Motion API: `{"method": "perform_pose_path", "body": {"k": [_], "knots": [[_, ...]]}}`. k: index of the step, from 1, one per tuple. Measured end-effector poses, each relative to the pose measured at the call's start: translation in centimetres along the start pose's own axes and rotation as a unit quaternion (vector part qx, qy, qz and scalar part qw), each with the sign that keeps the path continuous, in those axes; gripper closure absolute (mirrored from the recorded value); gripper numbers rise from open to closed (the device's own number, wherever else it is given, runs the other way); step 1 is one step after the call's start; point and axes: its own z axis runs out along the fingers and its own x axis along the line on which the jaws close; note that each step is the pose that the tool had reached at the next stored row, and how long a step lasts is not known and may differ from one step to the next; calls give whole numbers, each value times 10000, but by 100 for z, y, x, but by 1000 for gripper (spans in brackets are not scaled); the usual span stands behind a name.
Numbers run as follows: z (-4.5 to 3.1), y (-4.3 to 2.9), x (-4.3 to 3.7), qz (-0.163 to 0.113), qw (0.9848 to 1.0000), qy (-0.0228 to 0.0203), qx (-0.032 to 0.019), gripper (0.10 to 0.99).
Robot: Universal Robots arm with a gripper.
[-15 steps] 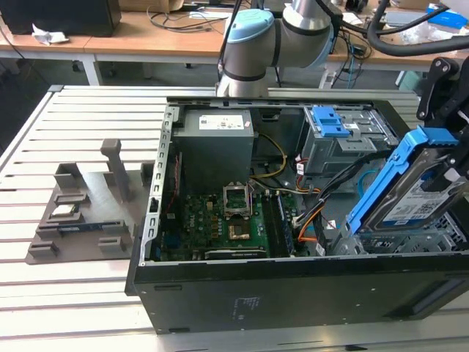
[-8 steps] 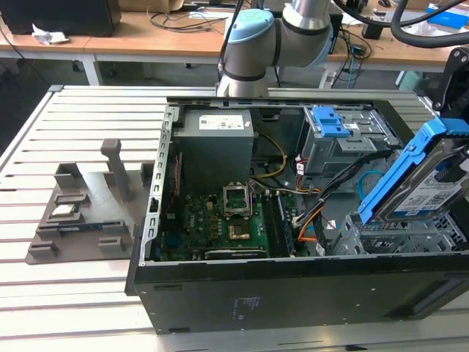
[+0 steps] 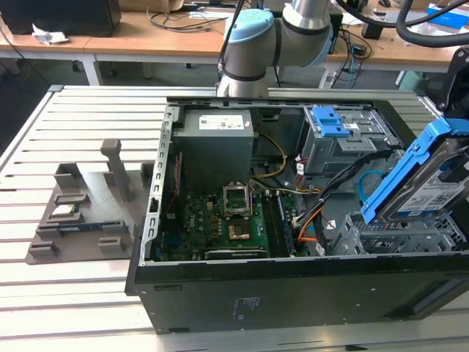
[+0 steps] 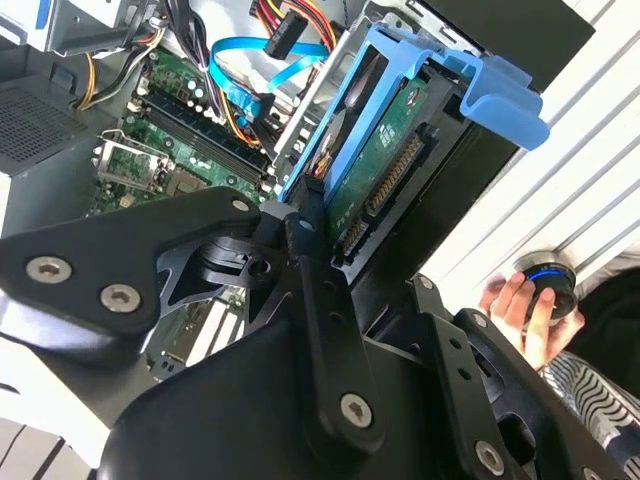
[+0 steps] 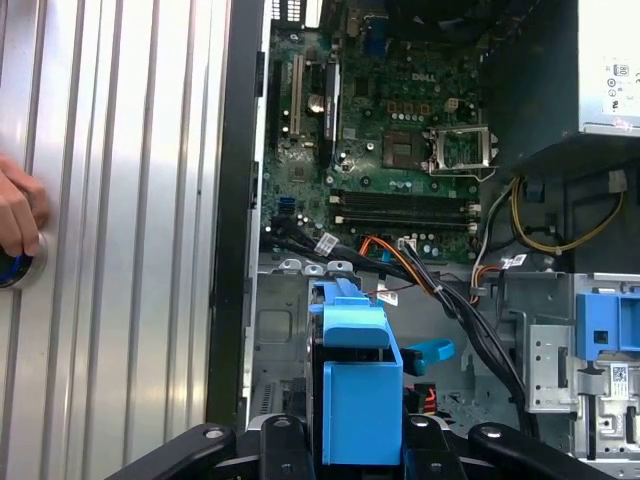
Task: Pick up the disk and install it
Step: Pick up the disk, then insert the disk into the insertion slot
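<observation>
Bright blue smooth plastic frame (image 3: 401, 178) around silver metal disk (image 3: 432, 192) with paper label; matt black metal computer case (image 3: 293, 297); ribbed, slightly shiny grey metal table (image 3: 44, 293).

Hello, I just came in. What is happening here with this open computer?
A robot arm is working over an open computer case that lies on a slatted table. Its pincer holds the disk, a silver drive in a blue frame, tilted above the metal bay at the exterior view's right. The disk is not yet seated flat in the case. In the second wrist view, a person's hand rests on a round knob beside the case.
</observation>
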Motion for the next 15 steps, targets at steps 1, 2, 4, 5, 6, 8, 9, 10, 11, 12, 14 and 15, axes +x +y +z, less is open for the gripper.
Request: {"method": "perform_pose_path", "body": {"k": [1,2,4,5,6,8,9,10,11,12,14,15], "knots": [[0,0,0,0,10000,1,0,725],[0,0,0,0,10000,0,0,725],[0,0,0,0,10000,1,0,725],[0,0,0,0,10000,1,0,725],[0,0,0,0,10000,1,0,725],[0,0,0,0,10000,1,0,725],[0,0,0,0,10000,1,0,725],[0,0,0,0,10000,1,0,725],[0,0,0,0,10000,1,0,725],[1,4,-16,9,10000,99,-2,725],[8,11,-79,16,9998,173,-5,725],[13,11,-88,17,9999,172,-5,725]]}}
